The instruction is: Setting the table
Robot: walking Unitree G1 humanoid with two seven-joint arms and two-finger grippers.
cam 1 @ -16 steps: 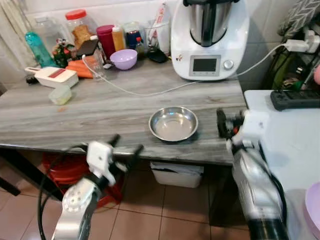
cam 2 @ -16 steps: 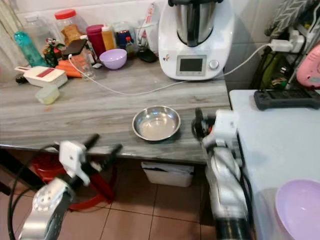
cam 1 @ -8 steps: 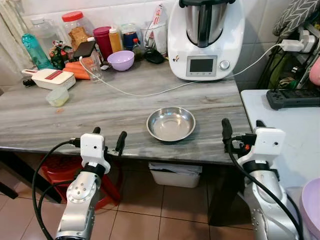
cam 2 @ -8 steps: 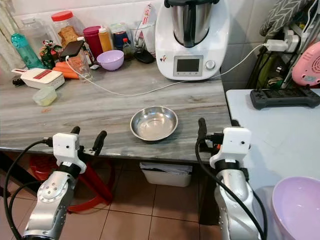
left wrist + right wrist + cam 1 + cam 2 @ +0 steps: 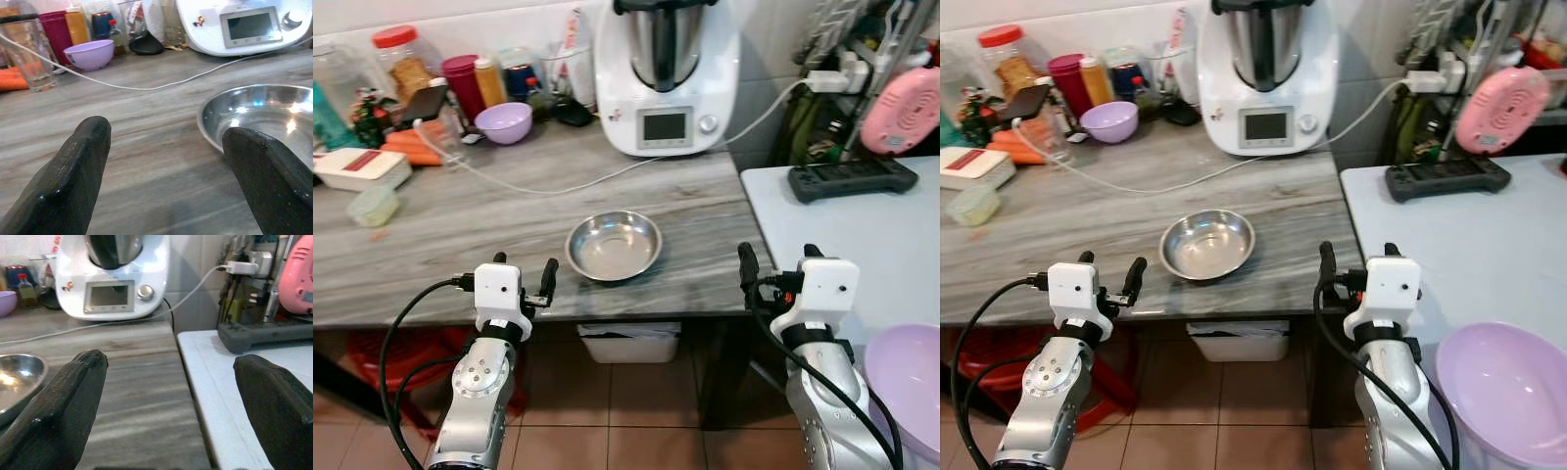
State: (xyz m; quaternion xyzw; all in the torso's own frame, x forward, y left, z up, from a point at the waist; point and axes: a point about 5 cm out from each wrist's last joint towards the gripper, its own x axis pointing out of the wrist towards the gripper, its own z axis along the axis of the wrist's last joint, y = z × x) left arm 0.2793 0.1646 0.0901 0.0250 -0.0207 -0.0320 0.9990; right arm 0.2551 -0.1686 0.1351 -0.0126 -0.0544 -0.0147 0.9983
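1. Left gripper (image 5: 522, 275) raised at the near edge of the grey wood-grain counter (image 5: 460, 225), fingers spread apart, holding nothing.
2. Right gripper (image 5: 775, 264) level with it near the counter's right corner, fingers likewise parted and empty.
3. Between the two, a steel bowl (image 5: 614, 245) sitting upright near the counter's front edge, partly cut off behind one black finger in the left wrist view.
4. Farther back, a white kitchen machine (image 5: 666, 83) against the wall, a cable (image 5: 538, 184) trailing across the counter.
5. At the rear left, a small lilac bowl (image 5: 503, 122) among jars and bottles, labels too small to read.
6. To the right, a white table (image 5: 862, 235) abutting the counter; large lilac bowl (image 5: 1503, 392) cropped by the frame's lower corner.
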